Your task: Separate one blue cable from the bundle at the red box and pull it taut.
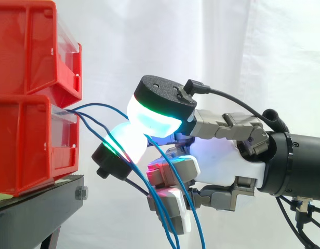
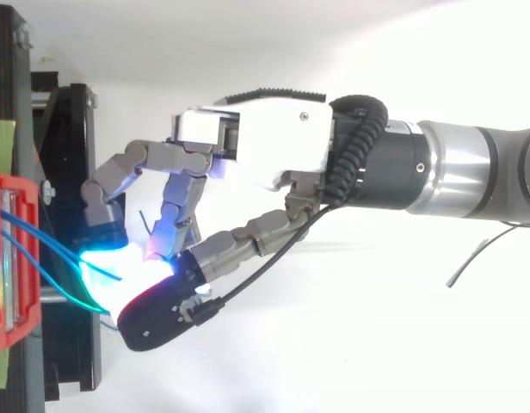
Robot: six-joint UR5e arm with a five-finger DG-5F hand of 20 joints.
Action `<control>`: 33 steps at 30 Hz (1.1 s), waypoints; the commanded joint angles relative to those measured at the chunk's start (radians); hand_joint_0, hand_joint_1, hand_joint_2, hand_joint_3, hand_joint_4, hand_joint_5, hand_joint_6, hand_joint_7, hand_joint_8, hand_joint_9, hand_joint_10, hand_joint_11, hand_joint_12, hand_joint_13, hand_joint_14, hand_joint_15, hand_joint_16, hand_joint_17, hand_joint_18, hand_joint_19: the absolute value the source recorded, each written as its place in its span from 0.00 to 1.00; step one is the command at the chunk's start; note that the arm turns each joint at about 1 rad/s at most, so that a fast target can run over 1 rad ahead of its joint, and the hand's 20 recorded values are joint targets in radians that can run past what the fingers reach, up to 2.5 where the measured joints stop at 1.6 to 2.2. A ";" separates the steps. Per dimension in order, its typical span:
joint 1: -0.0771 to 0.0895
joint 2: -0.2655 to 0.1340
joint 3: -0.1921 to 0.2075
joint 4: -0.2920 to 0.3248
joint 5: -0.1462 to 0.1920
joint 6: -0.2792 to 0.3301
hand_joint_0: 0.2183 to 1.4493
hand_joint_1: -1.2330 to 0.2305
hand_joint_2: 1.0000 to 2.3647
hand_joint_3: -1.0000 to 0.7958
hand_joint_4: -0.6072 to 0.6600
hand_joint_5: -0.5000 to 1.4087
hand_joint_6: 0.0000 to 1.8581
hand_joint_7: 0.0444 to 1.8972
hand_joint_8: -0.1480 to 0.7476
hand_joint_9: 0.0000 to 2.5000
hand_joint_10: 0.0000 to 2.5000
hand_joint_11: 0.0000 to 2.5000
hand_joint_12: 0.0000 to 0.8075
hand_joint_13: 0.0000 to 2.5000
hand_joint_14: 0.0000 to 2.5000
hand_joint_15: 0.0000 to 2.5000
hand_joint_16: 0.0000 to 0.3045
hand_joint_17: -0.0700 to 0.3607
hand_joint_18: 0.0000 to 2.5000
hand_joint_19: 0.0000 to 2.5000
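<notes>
Blue cables [image 1: 97,106] are trailing from the red bin [image 1: 25,145]; the hand's [image 1: 222,161] curled fingers [image 1: 155,122] are pinching one, neighbours crowding, risking a double grab.

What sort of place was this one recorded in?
Probably a lab test rig: white curtain backdrop, red bins stacked on a black stand, and a robot hand pinching a blue cable coming from them.

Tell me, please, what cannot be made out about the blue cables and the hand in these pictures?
- Side view: the glow of the pads on the hand washes out how many blue cables they pinch.
- Side view: the bottom edge cuts off the cables' hanging ends.
- Side view: the front of the red bin hides where the cables start inside.
</notes>
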 commanded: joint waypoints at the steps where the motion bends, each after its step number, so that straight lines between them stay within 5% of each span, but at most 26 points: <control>1: 0.001 0.000 0.000 -0.001 -0.002 0.021 0.34 0.31 0.02 0.54 0.47 0.18 0.50 0.61 0.63 0.54 0.00 0.56 0.57 0.52 0.01 0.34 0.19 0.47 0.51 0.31; 10: 0.001 0.000 0.000 -0.024 -0.026 0.082 0.34 0.31 0.01 0.52 0.50 0.18 0.50 0.60 0.64 0.53 0.00 0.55 0.58 0.52 0.01 0.34 0.19 0.47 0.50 0.31; 15: -0.002 0.009 0.000 -0.088 -0.068 0.092 0.34 0.31 0.02 0.52 0.50 0.18 0.50 0.60 0.63 0.53 0.00 0.56 0.58 0.52 0.01 0.34 0.19 0.47 0.50 0.31; 18: -0.008 0.055 0.000 -0.145 -0.115 0.067 0.34 0.31 0.02 0.53 0.50 0.18 0.50 0.60 0.62 0.53 0.00 0.57 0.58 0.51 0.01 0.34 0.19 0.47 0.50 0.30; 23: -0.016 0.066 -0.002 -0.214 -0.124 0.067 0.34 0.31 0.01 0.53 0.50 0.19 0.50 0.60 0.61 0.50 0.00 0.61 0.58 0.49 0.01 0.35 0.20 0.48 0.50 0.30; 28: -0.031 0.071 -0.002 -0.268 -0.166 0.067 0.34 0.31 0.01 0.53 0.50 0.19 0.50 0.60 0.64 0.46 0.00 0.54 0.57 0.48 0.01 0.34 0.19 0.47 0.49 0.29; 33: -0.037 0.071 -0.002 -0.294 -0.198 0.072 0.33 0.31 0.01 0.53 0.51 0.19 0.50 0.60 0.73 0.42 0.01 0.30 0.56 0.47 0.01 0.27 0.19 0.47 0.49 0.29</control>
